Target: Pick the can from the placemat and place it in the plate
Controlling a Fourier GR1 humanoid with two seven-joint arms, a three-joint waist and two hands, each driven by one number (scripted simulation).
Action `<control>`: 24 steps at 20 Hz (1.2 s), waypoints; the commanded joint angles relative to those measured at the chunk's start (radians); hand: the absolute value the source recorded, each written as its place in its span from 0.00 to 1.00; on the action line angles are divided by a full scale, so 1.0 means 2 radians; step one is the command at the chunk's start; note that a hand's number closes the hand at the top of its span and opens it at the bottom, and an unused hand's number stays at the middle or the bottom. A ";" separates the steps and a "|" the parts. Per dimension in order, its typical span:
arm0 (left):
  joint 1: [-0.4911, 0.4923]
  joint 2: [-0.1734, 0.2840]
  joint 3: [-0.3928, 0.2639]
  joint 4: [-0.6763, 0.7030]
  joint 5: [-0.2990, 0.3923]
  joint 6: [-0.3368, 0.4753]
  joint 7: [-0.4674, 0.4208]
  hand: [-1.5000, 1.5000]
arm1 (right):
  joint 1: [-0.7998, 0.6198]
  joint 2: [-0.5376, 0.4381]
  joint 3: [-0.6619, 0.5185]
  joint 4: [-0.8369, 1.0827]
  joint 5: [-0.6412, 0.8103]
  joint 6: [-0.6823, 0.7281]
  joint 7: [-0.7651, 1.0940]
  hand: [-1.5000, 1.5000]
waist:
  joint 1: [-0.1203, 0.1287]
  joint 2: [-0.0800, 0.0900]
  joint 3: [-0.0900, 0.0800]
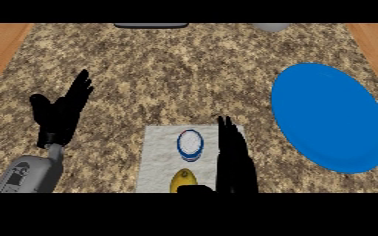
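Observation:
A small can (190, 144) with a white top and blue rim stands upright on the white placemat (159, 160) near the view's lower middle. My right hand (233, 160) rises from the lower edge just right of the can, fingers straight and open, close beside it but not curled round it. A large blue plate (325, 115) lies on the counter to the right. At the left, my left hand (63, 112) rests open, fingers up, holding nothing.
A yellow object (184, 181) lies on the placemat's near edge, below the can. A dark flat item (151, 25) and a grey rounded thing (272, 27) sit at the counter's far edge. Wooden strips border the granite top on both sides.

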 commanded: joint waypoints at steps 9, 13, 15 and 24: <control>0.026 -0.023 0.006 -0.042 -0.024 -0.002 0.021 0.50 | -0.101 0.001 -0.028 0.025 -0.071 0.061 0.109 0.00 | 0.000 -0.001 0.000; 0.010 -0.010 0.033 -0.025 -0.018 -0.030 0.022 0.50 | -0.121 0.001 -0.028 0.133 -0.080 0.002 0.062 0.00 | 0.002 0.000 0.000; 0.024 -0.029 0.030 -0.011 -0.031 -0.029 0.002 0.50 | -0.090 0.001 -0.038 0.110 -0.069 0.020 0.045 0.00 | -0.001 0.000 0.000; -0.017 -0.035 0.039 -0.051 -0.046 -0.018 0.080 0.50 | -0.142 0.001 0.017 0.165 -0.155 0.025 0.030 1.00 | 0.002 0.000 0.000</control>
